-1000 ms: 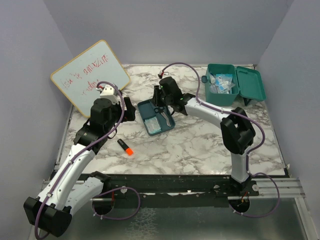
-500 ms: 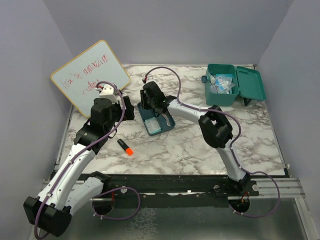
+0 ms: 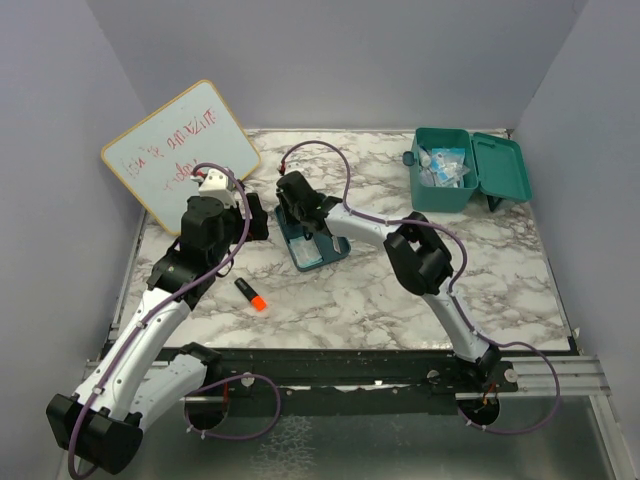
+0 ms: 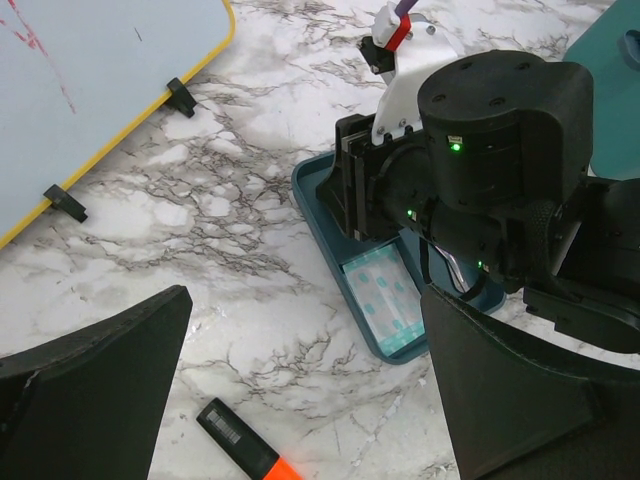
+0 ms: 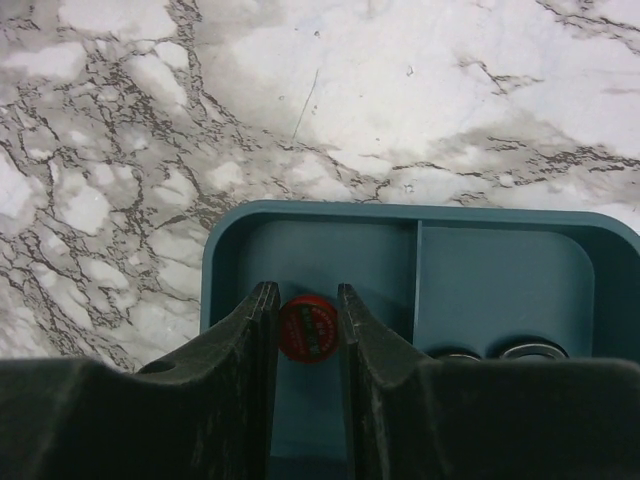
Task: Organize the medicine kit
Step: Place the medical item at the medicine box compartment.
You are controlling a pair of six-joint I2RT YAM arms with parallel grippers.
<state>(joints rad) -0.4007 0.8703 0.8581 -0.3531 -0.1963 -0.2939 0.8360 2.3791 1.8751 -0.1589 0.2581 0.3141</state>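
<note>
Right hand: fingers drawn in on a small red disc, one pad on each side of it (the print on its face is too small to read).
Red disc: low inside a shallow teal tray, in the compartment left of the divider as the right wrist camera sees it.
Tray: flat on the marble bench, about mid-bench; a pale packet with blue marks lies in its near end.
Right arm: reaches across from the right base, its wrist directly above the tray's far end.
Left hand: spread wide and holding nothing, hanging above the bench just left of the tray.
Marker: black body with an orange end, lying on the bench near the tray's near corner, apart from both hands.
Whiteboard: yellow-framed, propped at the far left, red writing on it (not legible).
Medicine kit: teal box at the far right corner of the bench, lid open, pale packets inside, well apart from both hands.
</note>
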